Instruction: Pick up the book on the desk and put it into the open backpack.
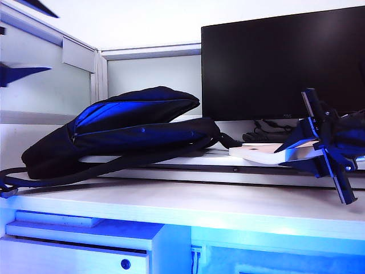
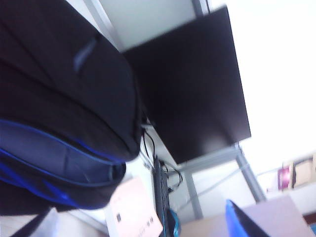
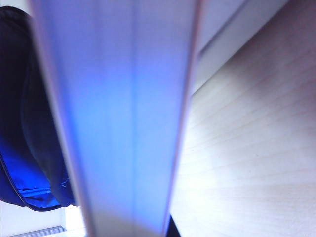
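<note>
Right claw (image 1: 293, 149) is seen at the right of the exterior view, fingers clamped on the right end of the book (image 1: 259, 151). The book lies flat on the raised shelf tier of the surface (image 1: 188, 208), just right of the backpack (image 1: 122, 134) and below the monitor (image 1: 282, 63). The book's edge (image 3: 118, 118) fills the right wrist view. The backpack lies on its side at left, zip mouth open, blue lining showing. Left claw is visible at the top left of the exterior view; it is open.
</note>
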`<state>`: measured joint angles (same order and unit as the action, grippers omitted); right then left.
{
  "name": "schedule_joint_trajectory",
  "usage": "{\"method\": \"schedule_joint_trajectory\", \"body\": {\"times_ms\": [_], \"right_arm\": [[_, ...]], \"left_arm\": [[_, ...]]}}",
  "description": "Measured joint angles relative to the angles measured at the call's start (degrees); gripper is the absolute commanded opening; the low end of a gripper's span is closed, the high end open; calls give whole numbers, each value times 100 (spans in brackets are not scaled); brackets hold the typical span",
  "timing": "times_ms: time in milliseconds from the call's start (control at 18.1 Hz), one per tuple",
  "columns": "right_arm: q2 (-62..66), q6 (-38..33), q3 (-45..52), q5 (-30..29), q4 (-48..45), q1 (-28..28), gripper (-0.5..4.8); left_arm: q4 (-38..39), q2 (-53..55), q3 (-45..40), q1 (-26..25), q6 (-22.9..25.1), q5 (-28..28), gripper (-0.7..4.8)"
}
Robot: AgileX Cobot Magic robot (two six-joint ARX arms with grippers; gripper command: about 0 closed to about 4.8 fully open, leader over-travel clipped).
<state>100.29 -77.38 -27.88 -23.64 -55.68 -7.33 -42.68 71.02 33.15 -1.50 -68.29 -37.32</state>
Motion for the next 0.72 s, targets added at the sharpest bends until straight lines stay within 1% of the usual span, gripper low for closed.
{"method": "schedule_joint_trajectory", "body": {"times_ms": [166, 276, 442, 608, 719], "right_arm": [[11, 13, 7, -2, -192, 0, -8], [13, 13, 11, 2, -420, 2, -8], [15, 11, 24, 31, -691, 2, -9], [37, 9, 33, 103, -1047, 7, -9], [35, 9, 28, 157, -1082, 7, -9]], "left_arm": [[17, 374, 205, 302, 35, 20, 479], [4, 831, 704, 575, 39, 42, 479], [-17, 1272, 1025, 669, 50, 68, 479], [7, 1698, 1067, 793, 31, 42, 479], [-79, 1882, 1069, 833, 31, 24, 479]]}}
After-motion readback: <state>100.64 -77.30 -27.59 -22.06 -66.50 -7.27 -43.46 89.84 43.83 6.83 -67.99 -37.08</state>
